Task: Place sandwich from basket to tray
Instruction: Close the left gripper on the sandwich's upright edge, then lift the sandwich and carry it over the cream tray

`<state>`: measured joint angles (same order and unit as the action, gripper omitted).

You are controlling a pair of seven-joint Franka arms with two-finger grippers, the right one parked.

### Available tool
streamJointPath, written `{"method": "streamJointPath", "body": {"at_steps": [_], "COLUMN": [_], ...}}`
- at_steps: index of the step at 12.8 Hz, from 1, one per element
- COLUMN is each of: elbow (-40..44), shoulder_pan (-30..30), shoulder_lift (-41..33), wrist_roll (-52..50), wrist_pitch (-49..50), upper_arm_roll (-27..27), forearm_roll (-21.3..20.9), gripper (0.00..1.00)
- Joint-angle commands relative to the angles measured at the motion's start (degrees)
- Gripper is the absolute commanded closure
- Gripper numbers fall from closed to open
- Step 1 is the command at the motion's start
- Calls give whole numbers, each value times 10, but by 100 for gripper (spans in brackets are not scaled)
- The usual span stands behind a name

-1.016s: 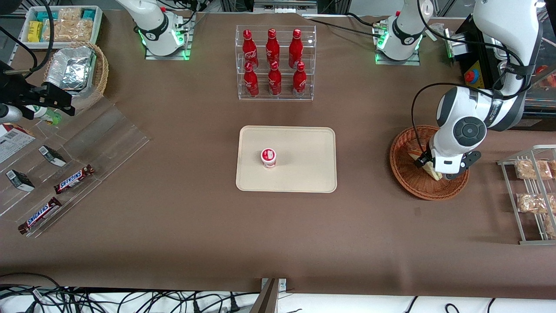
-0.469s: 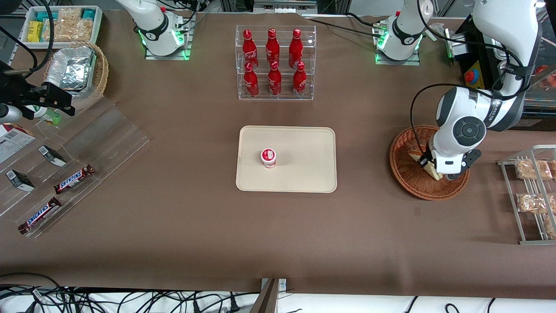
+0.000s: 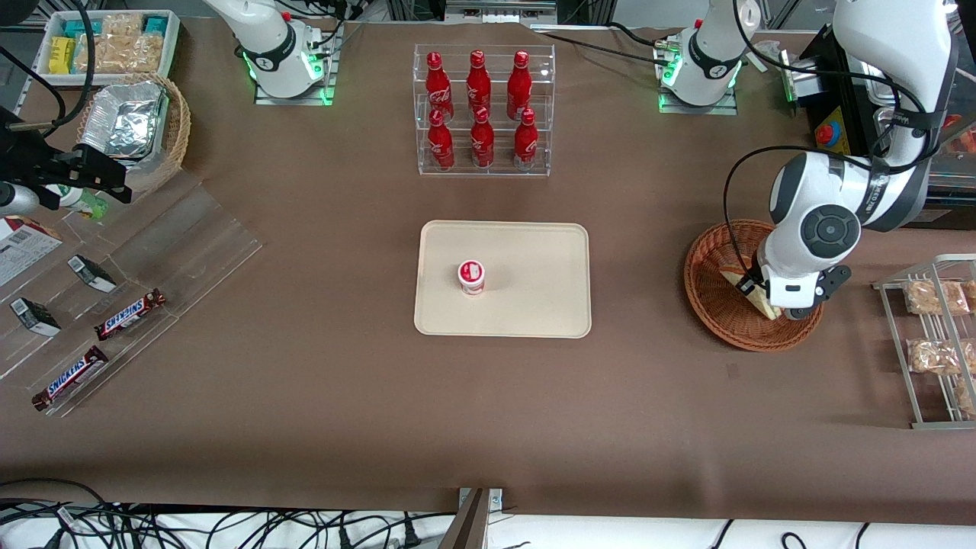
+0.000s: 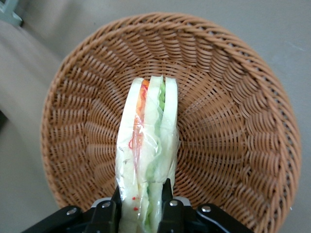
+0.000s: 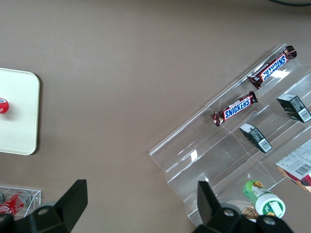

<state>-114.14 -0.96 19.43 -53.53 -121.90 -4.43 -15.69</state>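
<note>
The sandwich (image 4: 148, 160), a wrapped wedge of pale bread with green and red filling, stands on edge over the reddish-brown wicker basket (image 4: 233, 111). My left gripper (image 4: 142, 199) is shut on the sandwich, one finger on each bread face. In the front view the gripper (image 3: 770, 301) hangs over the basket (image 3: 713, 309), toward the working arm's end of the table, with part of the sandwich (image 3: 743, 284) showing beside it. The cream tray (image 3: 534, 305) lies at the table's middle, well apart from the basket.
A small red-and-white cup (image 3: 471, 276) stands on the tray. A clear rack of red bottles (image 3: 480, 114) stands farther from the front camera than the tray. A wire rack with snack packets (image 3: 934, 335) stands beside the basket.
The gripper with the sandwich has shifted slightly toward the working arm's end over the basket and seems a little higher. The wrist has moved with it.
</note>
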Motion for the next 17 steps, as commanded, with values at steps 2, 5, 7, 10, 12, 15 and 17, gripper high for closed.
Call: {"method": "streamJointPath", "body": {"at_steps": [2, 5, 7, 10, 12, 15, 17], "elbow": [72, 162, 202, 230, 234, 235, 231], "shoulder_pan": [3, 4, 6, 6, 8, 45, 71], "shoulder_lift": [-8, -6, -5, -4, -1, 22, 43], "wrist_roll": [66, 108, 114, 142, 139, 135, 131], "wrist_pitch": [102, 208, 241, 257, 256, 232, 198], "upper_arm_roll": [-22, -69, -98, -164, -211, -232, -232], "forearm_roll": [-2, 25, 35, 43, 53, 55, 55], "gripper": [69, 70, 71, 71, 71, 71, 71]}}
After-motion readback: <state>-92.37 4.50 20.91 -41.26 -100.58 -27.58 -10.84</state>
